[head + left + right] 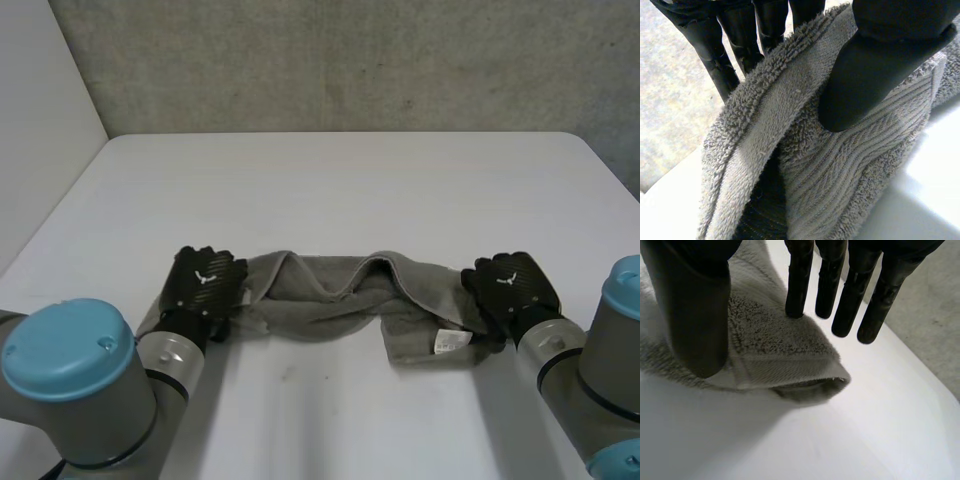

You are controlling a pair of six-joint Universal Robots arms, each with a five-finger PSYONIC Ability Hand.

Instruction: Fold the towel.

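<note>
Your left hand point(205, 282) is closed on the towel's point(330, 300) left end. Its wrist view shows the thumb point(875, 75) pressed onto the ribbed band, with the fingers point(720, 55) straight behind the thick hem, so the cloth is pinched between them. Your right hand point(512, 285) sits on the towel's right end. There the thumb point(695, 315) lies against the pile and the fingers point(799, 285) are straight. One fingertip touches the cloth and the others hang past the corner over the bare table point(840, 440). The cloth runs up between thumb and nearest finger, so I read that as a lighter pinch than the left's.

From the head view, the towel lies across the middle of the table point(330, 190), and its long axis runs straight from one hand to the other. It sags and bunches in the middle, with a raised fold halfway along. Each hand has its own end, so neither is nearer. The fold likely depends on both ends travelling together across that axis, away from you, so keep them level.

The head view alone shows the slack middle and a white tag point(452, 341) just beside the right hand. The wrist views alone show the grips. The left holds a doubled, lifted edge, and the right's corner lies low on the table.
</note>
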